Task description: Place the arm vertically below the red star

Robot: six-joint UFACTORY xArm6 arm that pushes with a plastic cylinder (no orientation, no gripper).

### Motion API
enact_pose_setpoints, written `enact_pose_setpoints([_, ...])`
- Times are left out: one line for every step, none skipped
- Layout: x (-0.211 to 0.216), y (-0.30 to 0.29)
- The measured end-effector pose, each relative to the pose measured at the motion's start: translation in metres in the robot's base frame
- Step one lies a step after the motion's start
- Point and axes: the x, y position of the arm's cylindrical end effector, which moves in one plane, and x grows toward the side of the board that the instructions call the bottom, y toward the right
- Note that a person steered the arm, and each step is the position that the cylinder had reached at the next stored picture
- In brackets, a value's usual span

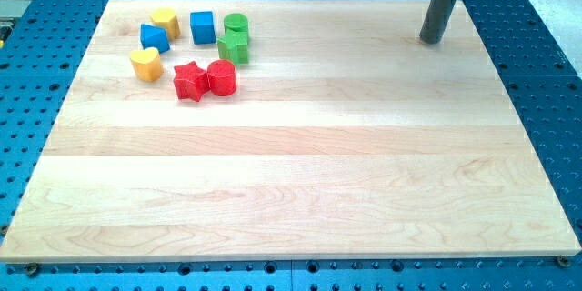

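Lying flat on the wooden board [291, 191] in the upper-left area, the red star [189, 81], at the lower edge of a cluster of eight blocks. Presenting no single long axis, being a star; one point aiming toward the view's bottom-left, the exact heading of the others too small to make out. Touching the red cylinder [221, 77] on the star's right side. Sitting just to the view's left of the star and slightly higher, the yellow heart-like block [145, 64], apart from it. Standing above that, the blue block with a slanted face [155, 36], and behind it the yellow rounded block [165, 21]. Resting further right along the top of the cluster, the blue cube [202, 26], then the green cylinder [236, 25], with the green star-like block [234, 47] just below the cylinder and just above the red cylinder. Holding no containers anywhere on the board; all blocks lying directly on the wood. Standing well apart from the whole cluster, near the board's top-right edge, my tip [432, 40], touching no block. Carrying no fingers at all, the rod ending plainly, so neither opening nor closing on anything. Surrounding the board, the blue perforated table [55, 273].
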Motion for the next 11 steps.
enact_pose_setpoints([0.066, -0.025])
enact_pose_setpoints([0.085, -0.055])
enact_pose_setpoints([0.135, -0.082])
enact_pose_setpoints([0.174, -0.168])
enact_pose_setpoints([0.183, -0.246])
enact_pose_setpoints([0.185, -0.253])
enact_pose_setpoints([0.189, -0.259])
enact_pose_setpoints([0.190, -0.282])
enact_pose_setpoints([0.193, -0.294])
enact_pose_setpoints([0.176, -0.360])
enact_pose_setpoints([0.142, -0.375])
